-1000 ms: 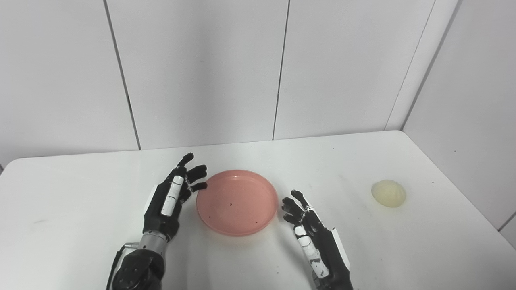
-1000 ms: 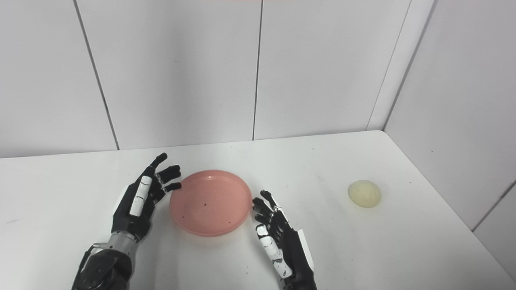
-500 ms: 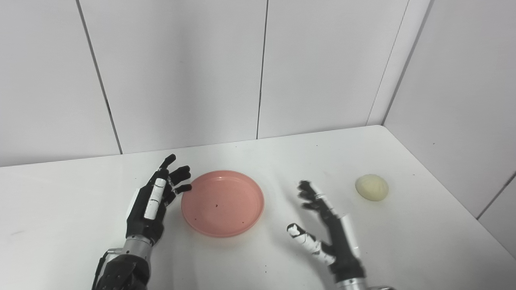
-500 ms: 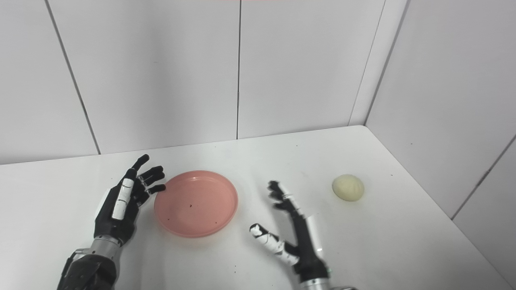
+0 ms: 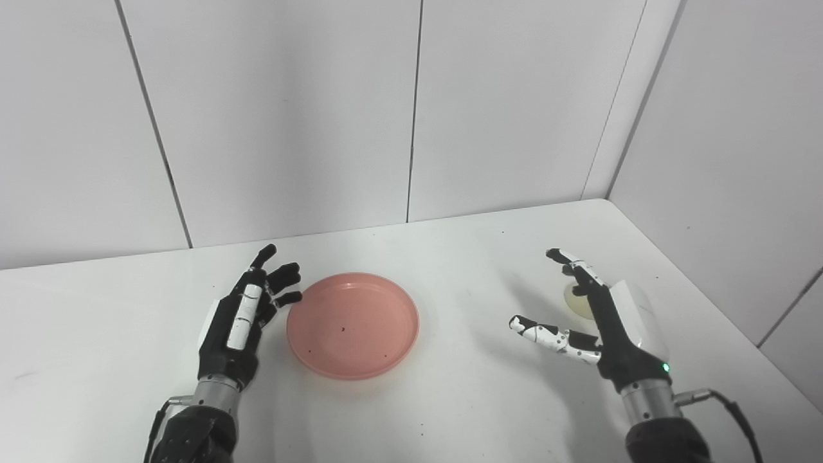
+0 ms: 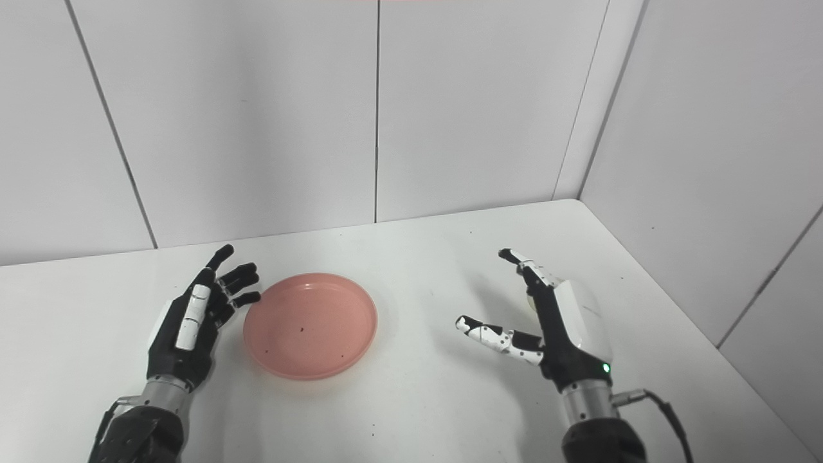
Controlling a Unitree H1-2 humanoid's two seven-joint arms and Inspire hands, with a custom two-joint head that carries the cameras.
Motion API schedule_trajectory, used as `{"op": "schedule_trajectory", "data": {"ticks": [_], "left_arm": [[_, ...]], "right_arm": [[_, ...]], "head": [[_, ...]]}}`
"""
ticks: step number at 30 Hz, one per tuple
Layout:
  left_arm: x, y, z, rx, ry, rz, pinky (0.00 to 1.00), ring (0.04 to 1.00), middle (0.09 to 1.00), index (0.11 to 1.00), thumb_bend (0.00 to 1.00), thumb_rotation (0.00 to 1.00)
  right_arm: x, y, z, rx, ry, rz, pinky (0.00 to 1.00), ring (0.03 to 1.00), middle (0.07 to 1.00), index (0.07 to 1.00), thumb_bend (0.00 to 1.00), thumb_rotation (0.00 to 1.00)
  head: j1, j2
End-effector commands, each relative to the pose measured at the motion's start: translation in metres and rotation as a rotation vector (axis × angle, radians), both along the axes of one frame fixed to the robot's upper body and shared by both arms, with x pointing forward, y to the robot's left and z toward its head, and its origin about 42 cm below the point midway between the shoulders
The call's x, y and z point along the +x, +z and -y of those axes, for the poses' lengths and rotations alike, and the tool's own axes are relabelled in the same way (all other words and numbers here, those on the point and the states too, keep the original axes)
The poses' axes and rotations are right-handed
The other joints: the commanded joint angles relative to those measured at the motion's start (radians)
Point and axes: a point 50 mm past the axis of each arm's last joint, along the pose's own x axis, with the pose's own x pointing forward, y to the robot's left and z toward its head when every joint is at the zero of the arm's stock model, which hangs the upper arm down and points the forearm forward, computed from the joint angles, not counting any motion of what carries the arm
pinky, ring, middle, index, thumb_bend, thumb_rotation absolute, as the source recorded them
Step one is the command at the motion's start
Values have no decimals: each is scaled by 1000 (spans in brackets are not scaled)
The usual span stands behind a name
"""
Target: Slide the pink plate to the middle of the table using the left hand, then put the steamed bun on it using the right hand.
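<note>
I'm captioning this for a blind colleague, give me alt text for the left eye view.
The right hand, open, reaches over a pale steamed bun near the white table's right edge, partly hiding it. A pink plate sits empty mid-table, with the open left hand resting beside its left rim.

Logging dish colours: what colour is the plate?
Pink, with a few dark specks; the plate shows best in the left eye view.
</note>
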Motion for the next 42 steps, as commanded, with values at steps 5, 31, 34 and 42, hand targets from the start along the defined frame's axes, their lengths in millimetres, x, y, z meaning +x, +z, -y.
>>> {"op": "schedule_trajectory", "data": {"ticks": [5,31,34,42], "left_arm": [[-3,-9,-1,8,-8,4,713,797,756,876,789,781],[-4,-12,0,17,-20,7,698,779,750,889,747,779],[-4,-12,0,13,-23,5,696,782,751,890,731,771],[-5,-12,3,18,-25,11,685,769,746,892,724,775]], "right_arm": [[13,44,10,-136,9,34,677,817,857,823,792,526],[79,62,76,-475,-166,-301,728,831,828,802,997,301],[84,58,84,-479,-176,-322,734,829,830,802,1000,326],[94,49,95,-461,-189,-347,730,833,835,808,999,331]], "head": [[2,-2],[6,-10],[7,-11],[15,-15]]}}
